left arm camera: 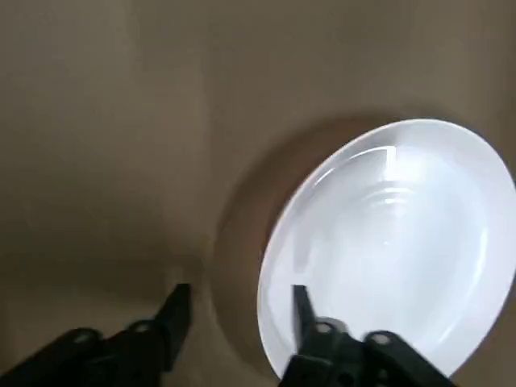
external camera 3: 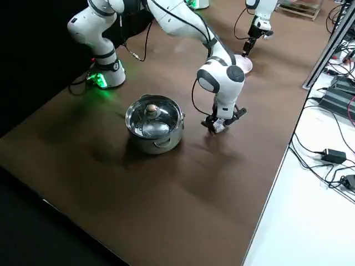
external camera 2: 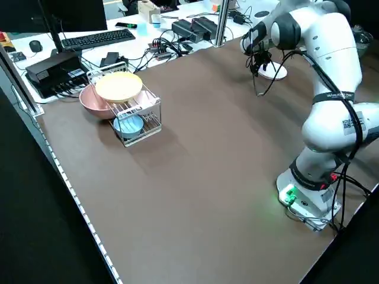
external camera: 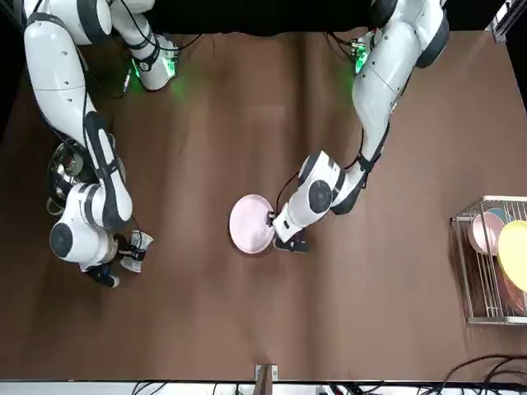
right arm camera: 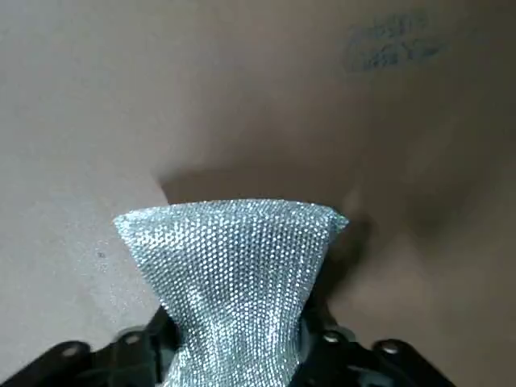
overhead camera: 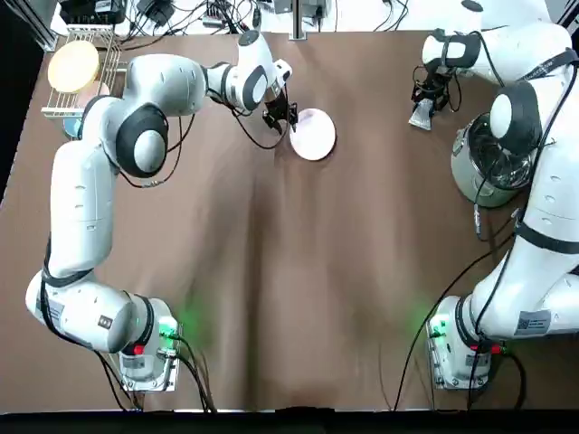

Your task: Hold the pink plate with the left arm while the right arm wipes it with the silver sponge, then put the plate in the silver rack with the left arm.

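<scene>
Top view puts the pink plate flat on the brown surface near the far edge, a little right of centre. The left hand is low at the plate's left rim. In the left wrist view its fingers stand apart, one over the plate's edge and the other over bare cloth beside it, so the rim lies between them but nothing is clamped yet.

The silver sponge is pinched in the right hand, which is closed on it, far off to the right near the back of the surface, just beyond the steel pot with its glass lid. From the top and right side views the sponge hangs close to the cloth; whether it touches I cannot tell.

The silver rack sits at the far left corner, well apart from the plate. A cream-yellow plate leans in it, a pinkish bowl stands in it too, and a small blue dish lies inside.

As I judge it, the grasp on the plate is the step in hand, and wiping is still to come. The risks:
- The plate is glossy and lies flat, so a finger may skid over the rim or push the plate across the cloth instead of getting under it.
- A shallow pinch at the edge could let the plate swing or drop once the sponge presses on it.
- The rack is already crowded, so the plate may knock the yellow one on entry.
</scene>
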`<state>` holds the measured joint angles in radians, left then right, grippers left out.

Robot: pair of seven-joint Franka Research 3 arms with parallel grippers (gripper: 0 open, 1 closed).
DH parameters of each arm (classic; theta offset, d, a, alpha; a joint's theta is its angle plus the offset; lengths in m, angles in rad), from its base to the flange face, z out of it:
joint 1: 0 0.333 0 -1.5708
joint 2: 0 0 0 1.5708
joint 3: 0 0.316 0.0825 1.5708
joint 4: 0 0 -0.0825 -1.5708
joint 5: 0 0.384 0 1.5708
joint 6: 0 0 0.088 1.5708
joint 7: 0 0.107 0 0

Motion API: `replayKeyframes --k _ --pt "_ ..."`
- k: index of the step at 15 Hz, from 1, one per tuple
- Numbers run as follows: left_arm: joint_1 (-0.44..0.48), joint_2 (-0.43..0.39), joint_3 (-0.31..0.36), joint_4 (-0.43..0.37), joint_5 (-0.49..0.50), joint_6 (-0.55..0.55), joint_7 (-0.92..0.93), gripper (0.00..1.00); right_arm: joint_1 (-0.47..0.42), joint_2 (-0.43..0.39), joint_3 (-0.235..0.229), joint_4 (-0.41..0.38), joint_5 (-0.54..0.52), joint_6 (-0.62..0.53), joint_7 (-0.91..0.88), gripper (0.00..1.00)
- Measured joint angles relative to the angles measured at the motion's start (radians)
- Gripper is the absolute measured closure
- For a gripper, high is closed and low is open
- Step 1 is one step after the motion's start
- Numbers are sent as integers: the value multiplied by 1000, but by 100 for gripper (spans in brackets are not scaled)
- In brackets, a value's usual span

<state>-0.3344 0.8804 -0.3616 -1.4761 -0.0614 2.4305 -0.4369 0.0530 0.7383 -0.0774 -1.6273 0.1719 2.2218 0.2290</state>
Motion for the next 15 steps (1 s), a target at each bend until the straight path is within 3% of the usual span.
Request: replayKeyframes --k 1,2,3,5,6,7,9,12,14,15 --pt "-9 0 11 0 0 3 -4 46 0 0 0 1 -1 0 0 39" --pt "-19 1 21 0 0 12 -8 49 1 0 0 2 -1 0 0 42" --pt "-29 1 29 0 0 27 -17 49 2 0 0 2 -1 0 0 43" --pt "-42 4 37 0 0 50 -33 50 4 0 1 6 -1 -2 0 58" --pt "-45 7 39 0 0 56 -37 50 4 0 1 7 -1 -3 0 58" --pt "-47 9 39 0 0 60 -38 55 5 0 1 9 -1 -12 0 62" --pt "-50 11 39 0 0 61 -39 59 9 0 1 19 -1 -62 0 64" --pt "-62 11 46 2 1 62 -58 79 39 -19 4 75 -1 -222 46 64" --pt "-82 11 64 5 2 62 -76 82 65 -36 6 89 1 -276 72 64" --pt "-95 11 77 7 2 63 -78 92 81 -45 8 91 1 -285 81 66"
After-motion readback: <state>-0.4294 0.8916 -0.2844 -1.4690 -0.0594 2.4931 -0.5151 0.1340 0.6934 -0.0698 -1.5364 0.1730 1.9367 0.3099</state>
